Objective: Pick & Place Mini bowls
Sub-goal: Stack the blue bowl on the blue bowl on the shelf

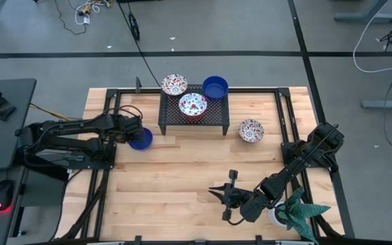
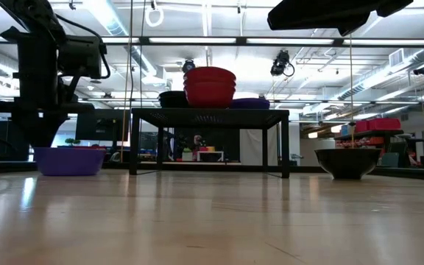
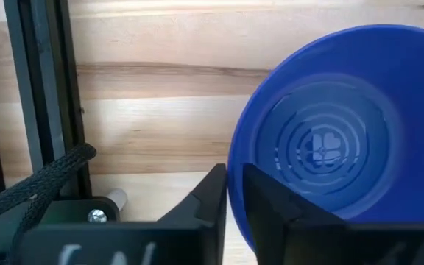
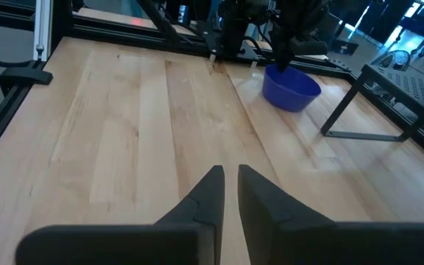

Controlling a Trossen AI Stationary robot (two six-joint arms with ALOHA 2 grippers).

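Note:
A solid blue mini bowl (image 1: 141, 140) sits near the table's left side, and my left gripper (image 1: 134, 134) is shut on its rim. The low view shows this blue bowl (image 2: 68, 160) with its base on the wood. A patterned bowl (image 1: 192, 105) rests on top of the black rack (image 1: 213, 126). Another patterned bowl (image 1: 174, 84) and a blue bowl (image 1: 215, 87) sit at the rack's far edge. A third patterned bowl (image 1: 251, 130) stands on the table to the rack's right. My right gripper (image 1: 218, 194) hovers shut over the near right part of the table, holding nothing. My left gripper (image 3: 234, 188) pinches the blue bowl's rim (image 3: 235, 165) on the side toward the table's left edge. One finger (image 3: 271, 206) is inside the bowl and the other finger (image 3: 210, 199) is outside. The fingers come from above, slanting in from the left. The bowl stays upright with its base on the table.
A white pot with a green plant (image 1: 292, 212) stands at the near right corner beside my right arm. Black frame rails (image 1: 104, 146) run along the table's left and right sides. Bare wood (image 1: 175, 177) lies between the rack and the near edge.

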